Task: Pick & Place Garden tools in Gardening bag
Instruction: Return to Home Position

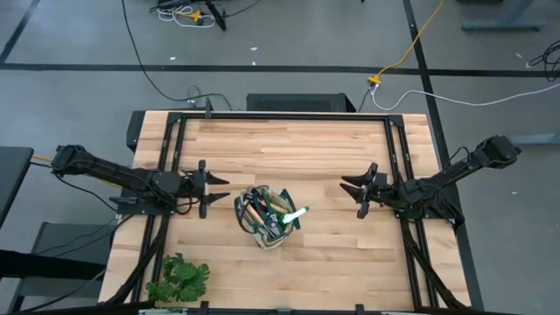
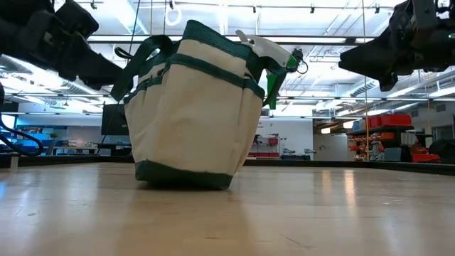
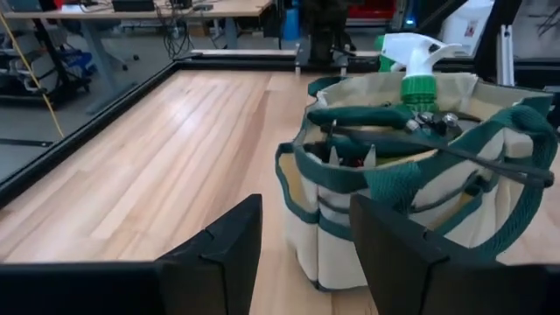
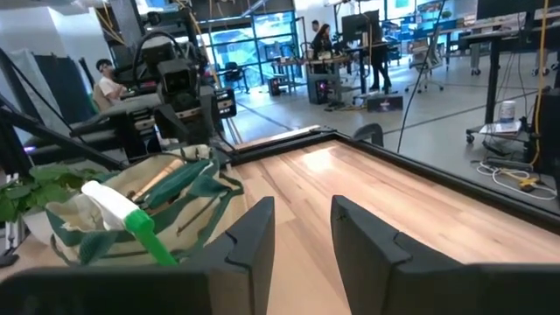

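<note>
The beige canvas gardening bag [image 1: 265, 217] with dark green trim stands upright on its base at the table's middle. Inside it I see the green spray bottle with white nozzle [image 3: 418, 59], wooden tool handles [image 1: 252, 210] and dark-handled shears [image 3: 363, 116]. The bag also shows in the low view [image 2: 192, 107] and the right wrist view [image 4: 131, 210]. My left gripper [image 1: 214, 188] is open and empty, left of the bag. My right gripper [image 1: 354, 194] is open and empty, right of the bag. Both hover above the table.
A leafy green plant [image 1: 179, 280] sits at the table's near left corner. Black rails [image 1: 289, 116] frame the wooden top. Bare wood lies on the far side of the bag and on its right. People sit in the room beyond [image 4: 107, 83].
</note>
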You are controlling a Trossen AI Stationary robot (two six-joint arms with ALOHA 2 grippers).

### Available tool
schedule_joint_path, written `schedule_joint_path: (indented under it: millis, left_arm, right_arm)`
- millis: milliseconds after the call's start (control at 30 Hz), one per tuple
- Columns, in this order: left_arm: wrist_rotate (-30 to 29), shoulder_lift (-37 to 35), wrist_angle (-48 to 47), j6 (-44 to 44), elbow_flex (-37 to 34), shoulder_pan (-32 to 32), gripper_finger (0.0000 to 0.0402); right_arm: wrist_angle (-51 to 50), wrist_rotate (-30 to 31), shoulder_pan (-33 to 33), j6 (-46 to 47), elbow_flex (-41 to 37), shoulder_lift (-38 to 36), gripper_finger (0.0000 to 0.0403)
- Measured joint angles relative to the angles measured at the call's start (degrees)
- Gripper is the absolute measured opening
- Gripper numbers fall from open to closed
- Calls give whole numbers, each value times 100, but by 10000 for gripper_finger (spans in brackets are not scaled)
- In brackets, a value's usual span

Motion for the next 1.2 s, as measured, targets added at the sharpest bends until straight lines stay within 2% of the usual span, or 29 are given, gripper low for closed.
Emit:
schedule_joint_path:
  millis: [533, 767, 1200]
  left_arm:
    - [250, 5, 376, -389, -646, -2, 181]
    - [250, 6, 507, -410, -893, -2, 181]
    - [233, 18, 503, -651, -900, -2, 181]
  right_arm:
    - [-667, -11, 0, 610, 0, 0, 116]
    - [-741, -7, 2, -5, 0, 0, 116]
    - [-713, -11, 1, -59, 0, 0, 116]
